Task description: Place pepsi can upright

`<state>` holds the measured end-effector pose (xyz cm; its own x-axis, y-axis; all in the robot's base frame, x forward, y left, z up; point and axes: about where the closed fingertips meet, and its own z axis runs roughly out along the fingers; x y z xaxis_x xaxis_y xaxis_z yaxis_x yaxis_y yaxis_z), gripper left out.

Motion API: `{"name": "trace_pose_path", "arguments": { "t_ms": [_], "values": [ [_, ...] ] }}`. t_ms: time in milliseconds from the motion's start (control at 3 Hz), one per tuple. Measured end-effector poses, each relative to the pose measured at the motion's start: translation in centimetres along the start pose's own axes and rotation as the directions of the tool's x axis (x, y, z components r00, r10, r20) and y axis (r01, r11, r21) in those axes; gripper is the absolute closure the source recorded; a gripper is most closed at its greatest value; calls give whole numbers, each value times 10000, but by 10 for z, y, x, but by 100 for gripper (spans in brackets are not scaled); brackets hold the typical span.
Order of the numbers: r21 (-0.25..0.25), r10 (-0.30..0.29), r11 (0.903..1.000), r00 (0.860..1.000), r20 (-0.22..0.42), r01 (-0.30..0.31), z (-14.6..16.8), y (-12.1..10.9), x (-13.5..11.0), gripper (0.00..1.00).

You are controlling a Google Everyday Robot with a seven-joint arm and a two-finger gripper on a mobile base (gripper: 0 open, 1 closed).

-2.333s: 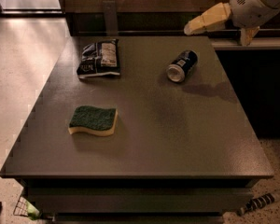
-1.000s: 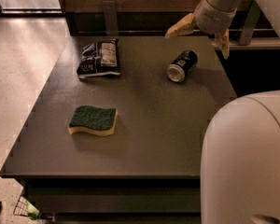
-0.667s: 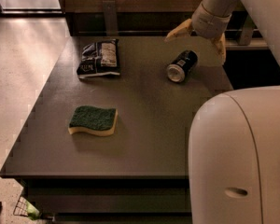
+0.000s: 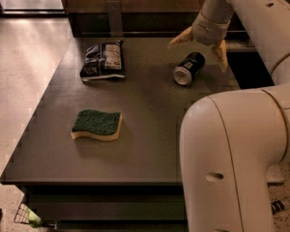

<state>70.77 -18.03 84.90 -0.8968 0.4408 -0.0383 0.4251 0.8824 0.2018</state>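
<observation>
Gripper [image 4: 201,46] is hovering, fingers spread, above pepsi can [image 4: 189,68] lying far right: likely light, slick, dentable; grip across its middle.

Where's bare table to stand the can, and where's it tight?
Bare table runs down the middle, bordered by snack bag, sponge and the pepsi can; also the front strip before the sponge. Crowded: far right, where the open claw hangs over the can. The arm hides the near right.
</observation>
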Motion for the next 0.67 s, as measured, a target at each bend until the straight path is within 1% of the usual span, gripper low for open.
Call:
{"name": "trace_pose_path", "arguments": {
  "t_ms": [333, 667],
  "values": [
    [352, 310, 9989, 9992, -246, -301, 17, 7, -1, 13],
    [651, 650, 9959, 9971, -403, -623, 26, 9, 0, 38]
  ]
}}
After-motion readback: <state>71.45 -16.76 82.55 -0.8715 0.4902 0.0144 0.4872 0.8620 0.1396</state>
